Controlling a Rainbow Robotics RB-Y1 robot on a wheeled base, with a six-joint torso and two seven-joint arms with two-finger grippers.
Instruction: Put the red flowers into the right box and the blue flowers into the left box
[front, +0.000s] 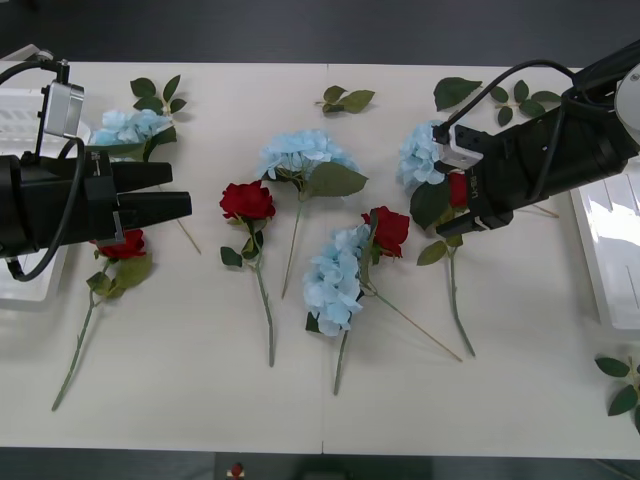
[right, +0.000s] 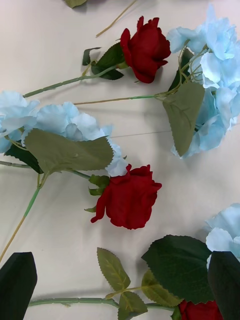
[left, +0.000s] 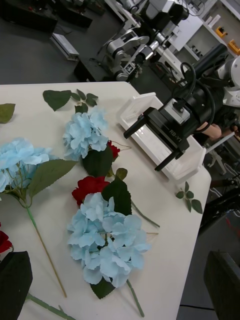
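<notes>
White table (front: 200, 400) strewn with flowers under and all round the left fingers (front: 150, 176) and right fingers (front: 470, 222). Loose green leaf sprig (front: 345, 99) at the far edge, between both sets, well apart from each. Second sprig (front: 520, 100) just beyond the right fingers. Third sprig (front: 625, 385) well apart from them, towards the near right corner.

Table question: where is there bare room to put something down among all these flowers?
The table is bare along its near edge, below the stems, and between the left red rose and the middle red rose. The centre, around the blue cluster, is crowded.
</notes>
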